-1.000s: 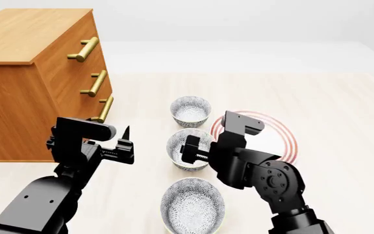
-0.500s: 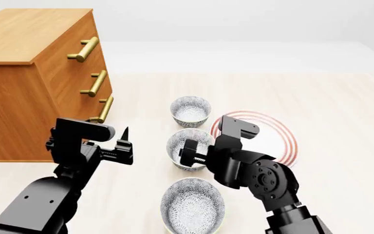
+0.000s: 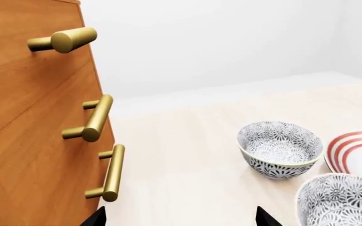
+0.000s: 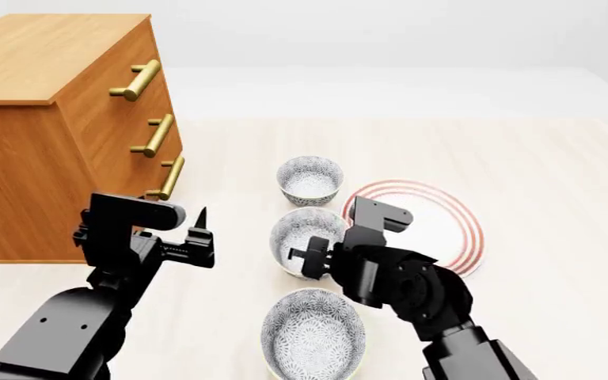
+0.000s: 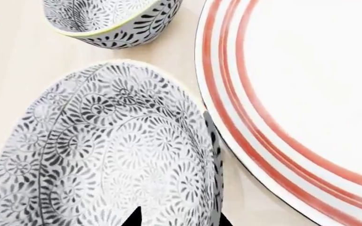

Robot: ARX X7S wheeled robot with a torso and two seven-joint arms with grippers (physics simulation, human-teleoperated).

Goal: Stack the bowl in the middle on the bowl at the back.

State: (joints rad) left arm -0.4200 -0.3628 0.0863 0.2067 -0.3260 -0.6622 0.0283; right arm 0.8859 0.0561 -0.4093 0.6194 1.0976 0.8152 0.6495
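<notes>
Pale wooden tabletop (image 4: pixel 557 158) carries everything noted below, with a plain white wall behind. At its left edge in my head view stands a wooden drawer chest (image 4: pixel 40 119) with three brass handles.

My right arm reaches forward with its elbow low, the wrist turned toward the row of bowls. My right gripper (image 4: pixel 313 260) sits at the near right rim of the bowl in the middle (image 4: pixel 302 236); in the right wrist view one fingertip (image 5: pixel 132 217) shows over the bowl's inside and the other just outside the rim, so the jaws are narrow and straddle the wall. I cannot tell whether they press on it.

My left arm is held bent beside the chest. My left gripper (image 4: pixel 196 237) is spread wide and holds nothing, well apart from the bowls.

A red-ringed plate (image 4: pixel 446 226) lies just right of the middle bowl. The bowl at the back (image 4: pixel 310 179) stands apart beyond it; the front bowl (image 4: pixel 313 332) is nearest me.
</notes>
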